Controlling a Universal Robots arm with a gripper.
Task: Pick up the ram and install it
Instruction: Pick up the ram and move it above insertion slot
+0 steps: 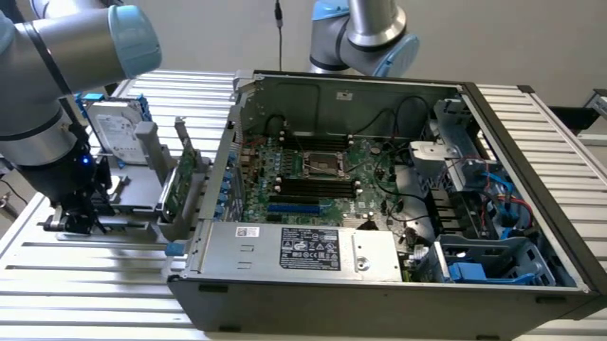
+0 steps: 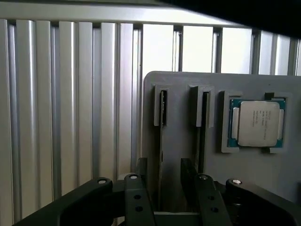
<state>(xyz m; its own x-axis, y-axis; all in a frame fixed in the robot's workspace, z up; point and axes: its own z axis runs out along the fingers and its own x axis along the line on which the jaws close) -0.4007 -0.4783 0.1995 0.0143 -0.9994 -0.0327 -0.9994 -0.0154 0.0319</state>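
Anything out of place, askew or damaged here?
Nothing stands out. The ram and a second stick stand straight in slots of the grey holder, the processor lies flat in its pocket, and the open pincer straddles the ram squarely.

The ram (image 2: 162, 117) is being seen edge-on as a thin, dark strip. It is being held upright on its long edge in a narrow slot of the gray holder (image 2: 181, 122), seated straight along the slot and not tilted. A second dark strip (image 2: 205, 122) is being shown in the neighbouring slot, just beside it; whether that is another stick cannot be told.
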